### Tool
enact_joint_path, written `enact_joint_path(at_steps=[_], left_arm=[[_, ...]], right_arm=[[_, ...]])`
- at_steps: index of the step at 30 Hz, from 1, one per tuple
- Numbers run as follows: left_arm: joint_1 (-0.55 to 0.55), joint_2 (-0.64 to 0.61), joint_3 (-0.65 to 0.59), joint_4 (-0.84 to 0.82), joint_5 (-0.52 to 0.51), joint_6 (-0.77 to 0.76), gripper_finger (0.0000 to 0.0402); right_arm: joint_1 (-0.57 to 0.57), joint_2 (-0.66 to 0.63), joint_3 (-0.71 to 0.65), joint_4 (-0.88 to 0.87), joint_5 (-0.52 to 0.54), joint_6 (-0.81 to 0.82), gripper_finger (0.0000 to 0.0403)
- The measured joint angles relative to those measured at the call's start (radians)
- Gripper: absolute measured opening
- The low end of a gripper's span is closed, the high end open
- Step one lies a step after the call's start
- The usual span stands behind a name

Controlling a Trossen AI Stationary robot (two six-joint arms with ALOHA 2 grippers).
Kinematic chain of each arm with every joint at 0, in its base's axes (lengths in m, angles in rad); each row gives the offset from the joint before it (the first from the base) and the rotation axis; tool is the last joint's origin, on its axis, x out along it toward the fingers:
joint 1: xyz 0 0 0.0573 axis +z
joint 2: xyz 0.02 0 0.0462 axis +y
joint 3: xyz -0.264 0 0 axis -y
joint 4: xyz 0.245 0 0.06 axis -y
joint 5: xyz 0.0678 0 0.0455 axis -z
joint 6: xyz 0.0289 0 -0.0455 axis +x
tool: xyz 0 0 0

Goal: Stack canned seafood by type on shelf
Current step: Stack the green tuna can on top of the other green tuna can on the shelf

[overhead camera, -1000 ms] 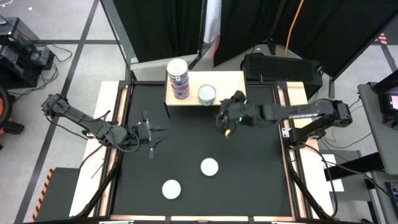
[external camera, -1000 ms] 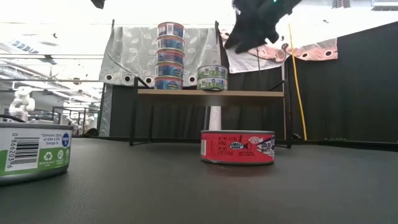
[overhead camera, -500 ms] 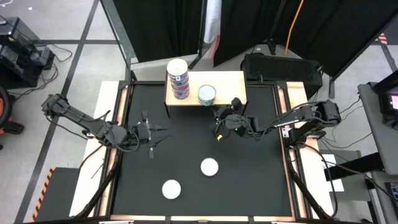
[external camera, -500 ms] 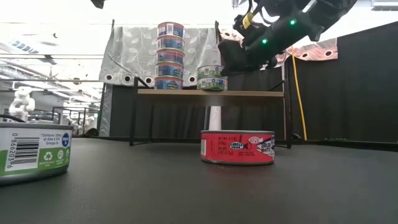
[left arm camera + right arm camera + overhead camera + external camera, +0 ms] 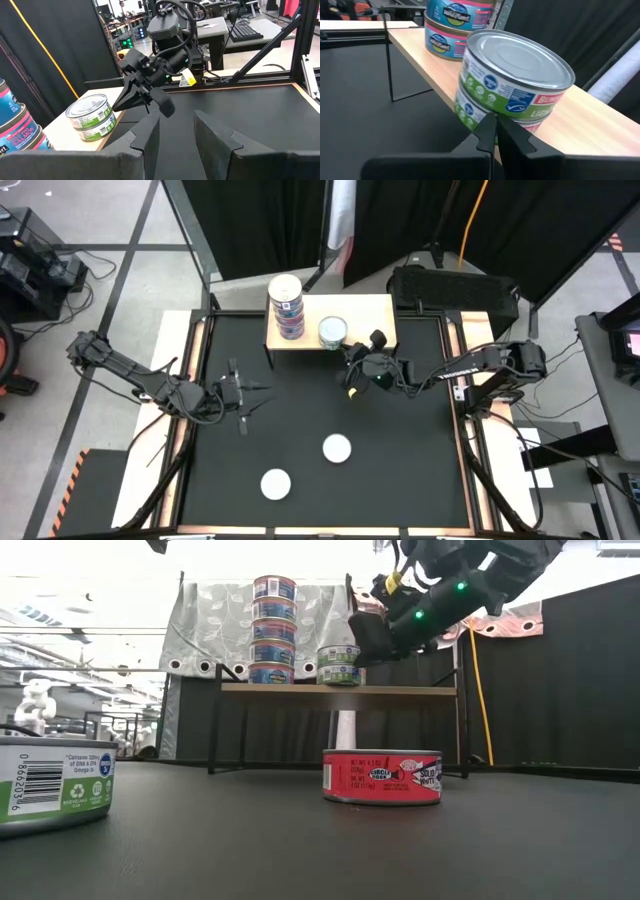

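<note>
Canned seafood sits in two piles on the shelf [image 5: 355, 308] at the far edge of the desk [image 5: 400, 450]. From above, the tall blue pile [image 5: 286, 305] stands at the shelf's left end and the green-label pile [image 5: 332, 332] just right of it. Two loose tins lie on the near part of the desk, one [image 5: 337, 448] near the middle and one [image 5: 276, 483] nearer and to its left. The right gripper [image 5: 352, 370] hovers just near of the shelf, beside the green pile. The left gripper [image 5: 243, 392] waits over the left half of the desk.

At desk height, a red-label tin [image 5: 381, 777] lies mid-desk and a green-white tin [image 5: 55, 780] at the near left. The right gripper [image 5: 362, 640] hangs level with the two green tins [image 5: 340, 665], empty.

Past the left arm's own fingers [image 5: 147, 132], parted and holding nothing, the right gripper [image 5: 134, 95] points at the green pile [image 5: 93, 118].

The right wrist shows its fingers [image 5: 487, 132] drawn almost together, gripping nothing, just in front of the green pile [image 5: 512, 82]; blue tins [image 5: 457, 27] stand further along the shelf.

I judge a placing on the green pile to be finished; the next move calls for pushing the pile a little to the left along the shelf with the closed right fingers, before going for a loose tin, the green-white one for this pile, the red to start a third.
</note>
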Motion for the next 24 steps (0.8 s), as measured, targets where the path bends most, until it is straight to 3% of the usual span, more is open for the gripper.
enact_joint_path(at_steps=[16,24], left_arm=[[0.0,0.0,0.0,-0.002,-0.002,0.0,0.0123],[0.0,-0.001,0.0,-0.002,-0.007,0.003,0.0123]], right_arm=[[-0.063,0.036,0.0,0.029,-0.031,-0.012,0.0011],[-0.08,0.081,0.001,0.137,-0.03,-0.032,0.0011]])
